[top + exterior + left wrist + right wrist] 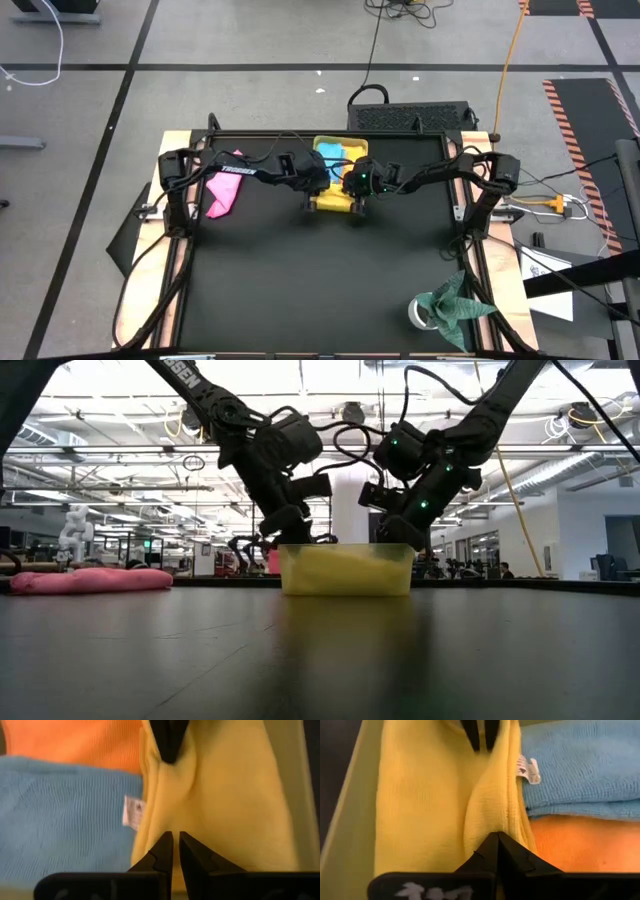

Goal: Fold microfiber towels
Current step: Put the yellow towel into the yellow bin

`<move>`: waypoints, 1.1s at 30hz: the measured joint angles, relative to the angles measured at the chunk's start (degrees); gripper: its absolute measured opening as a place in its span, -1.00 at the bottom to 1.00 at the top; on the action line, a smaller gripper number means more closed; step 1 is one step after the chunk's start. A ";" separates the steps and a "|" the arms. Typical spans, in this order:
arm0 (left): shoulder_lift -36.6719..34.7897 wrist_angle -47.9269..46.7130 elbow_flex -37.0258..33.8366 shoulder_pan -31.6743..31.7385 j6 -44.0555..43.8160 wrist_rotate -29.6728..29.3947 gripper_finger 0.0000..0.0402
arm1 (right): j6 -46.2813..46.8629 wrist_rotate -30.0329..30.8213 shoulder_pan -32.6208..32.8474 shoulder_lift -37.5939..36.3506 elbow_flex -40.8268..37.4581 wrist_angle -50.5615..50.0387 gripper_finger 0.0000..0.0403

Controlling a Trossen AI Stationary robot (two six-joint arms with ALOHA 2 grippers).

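Black bench (300,290) surface fills the lower middle of the high view, and near the middle of its far edge sits the translucent yellow tray (345,570) with both arms bent down into it. Inside the tray the yellow towel (225,795) lies as a long strip along one wall, its long axis running straight from one end effector to the other. The light blue towel (60,815) and the orange towel (75,740) lie side by side just beside it. The left end effector (173,840) pinches one end of the yellow strip with its fingers nearly together. The right end effector (497,842) is clenched on the opposite end, where the cloth puckers into a ridge. Both arms look equally near, each at its own end, so the coming move likely turns on lifting the two ends together along that axis. The pink towel (222,190) lies well apart, by the bench's far left corner. A dark green potted plant sits near the right near corner.
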 joint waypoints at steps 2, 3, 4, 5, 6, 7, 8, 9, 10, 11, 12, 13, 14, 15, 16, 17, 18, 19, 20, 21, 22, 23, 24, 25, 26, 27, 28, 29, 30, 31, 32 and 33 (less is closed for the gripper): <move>-1.57 -1.36 -0.07 -0.08 -0.79 -1.30 -0.83 | -0.45 0.41 0.24 -0.97 -0.08 -0.91 -1.00; -2.41 -1.50 -0.07 -0.21 -1.34 -1.94 -0.83 | -0.44 0.56 0.36 -1.93 -0.17 -1.26 -1.00; -3.34 -1.86 -0.04 -0.35 -1.59 -2.46 -0.83 | -0.30 0.56 0.43 -3.12 -0.17 -1.39 -1.00; -4.23 -2.78 -0.04 -0.36 -1.80 -2.51 -0.83 | 0.22 0.61 0.45 -4.40 -0.17 -1.16 -1.00; -4.81 -3.24 -0.04 -0.36 -2.11 -2.49 -0.83 | 0.80 0.61 0.45 -5.77 -0.13 -1.09 -1.00; -5.19 -2.70 -0.04 -0.51 -2.11 -2.29 -0.83 | 1.29 0.63 0.45 -6.99 -0.10 -1.17 -1.00; -5.39 -2.46 -0.04 -0.53 -2.11 -1.38 -0.83 | 1.87 0.57 0.45 -8.11 -0.10 -1.42 -1.00; -5.44 -2.54 -0.04 -0.53 -2.00 0.01 -0.83 | 2.26 0.46 0.45 -9.13 -0.10 -1.73 -1.00; -5.47 -2.22 -0.04 -0.54 -1.63 1.93 -0.83 | 2.35 0.28 0.47 -10.00 -0.10 -1.70 -1.00; -5.35 -1.54 -0.04 -0.61 -1.16 4.07 -0.83 | 2.33 0.12 0.50 -10.63 -0.10 -1.45 -1.00; -4.95 -0.91 -0.04 -0.69 -0.45 6.44 -0.83 | 2.27 -0.50 0.51 -10.95 -0.10 -1.44 -1.00; -4.46 -0.40 -0.02 -0.76 0.21 8.64 -0.83 | 2.14 -1.70 0.44 -10.96 -0.10 -1.44 -1.00; -3.69 -0.24 -0.02 -0.78 0.87 10.45 -0.83 | 2.15 -3.22 0.42 -10.85 -0.10 -1.60 -1.00; -2.85 -0.24 -0.02 -0.84 1.44 11.67 -0.83 | 2.20 -4.53 0.42 -10.50 -0.10 -1.95 -1.00; -2.02 -0.29 -0.04 -0.94 1.63 12.32 -0.83 | 2.21 -5.65 0.42 -9.98 -0.10 -1.86 -1.00; -1.15 -0.23 -0.04 -1.07 1.68 12.45 -0.83 | 2.20 -6.05 0.42 -9.56 -0.10 -1.86 -1.00; -0.47 -0.09 -0.04 -1.12 1.77 12.43 -0.83 | 2.18 -6.24 0.45 -9.07 -0.10 -2.15 -1.00; 0.23 -0.10 -0.04 -1.12 1.81 12.45 -0.83 | 2.14 -6.44 0.43 -8.41 -0.10 -1.96 -1.00; 0.93 -0.09 -0.02 -1.10 1.81 12.50 -0.83 | 1.83 -6.73 0.42 -7.83 -0.10 -1.87 -1.00; 1.48 -0.12 -0.02 -1.10 1.79 12.53 -0.83 | 1.32 -7.23 0.42 -7.25 -0.10 -2.15 -1.00; 1.99 -0.33 0.02 -1.10 1.60 13.05 -0.83 | 0.86 -7.22 0.40 -6.79 -0.11 -2.33 -1.00; 2.14 -0.31 0.11 -1.12 1.42 13.03 -0.83 | 0.46 -7.09 0.40 -6.42 -0.12 -2.28 -1.00; 2.14 -0.33 0.11 -1.16 0.98 13.03 -0.83 | 0.14 -6.99 0.40 -6.31 -0.12 -2.11 -1.00; 2.06 -0.46 0.11 -1.20 0.28 12.98 -0.83 | -0.10 -6.98 0.36 -6.33 -0.12 -2.13 -1.00; 1.81 -0.64 0.08 -1.29 -0.58 12.84 -0.83 | -0.34 -6.96 0.36 -6.33 -0.12 -2.10 -1.00; 1.26 -1.01 -0.03 -1.41 -1.71 12.54 -0.83 | -0.46 -6.94 0.36 -6.33 -0.12 -1.91 -1.00; 0.54 -1.62 -0.12 -1.60 -2.79 12.42 -0.83 | -0.48 -6.94 0.36 -6.33 -0.12 -1.58 -1.00; -0.36 -1.82 -0.15 -1.84 -3.61 12.35 -0.83 | -0.47 -6.95 0.36 -6.35 -0.12 -1.05 -1.00; -1.41 -1.77 -0.14 -2.09 -4.19 12.28 -0.83 | -0.40 -6.92 0.36 -6.37 -0.10 -0.65 -1.00; -2.54 -1.89 -0.13 -2.38 -4.55 11.85 -0.83 | -0.11 -6.92 0.36 -6.30 -0.10 -0.53 -1.00; -3.70 -2.23 -0.11 -2.70 -4.95 10.71 -0.83 | 0.34 -6.92 0.36 -5.92 -0.09 -0.25 -1.00; -4.87 -3.04 -0.11 -2.95 -5.58 9.00 -0.83 | 0.76 -6.91 0.36 -5.58 -0.08 -0.13 -1.00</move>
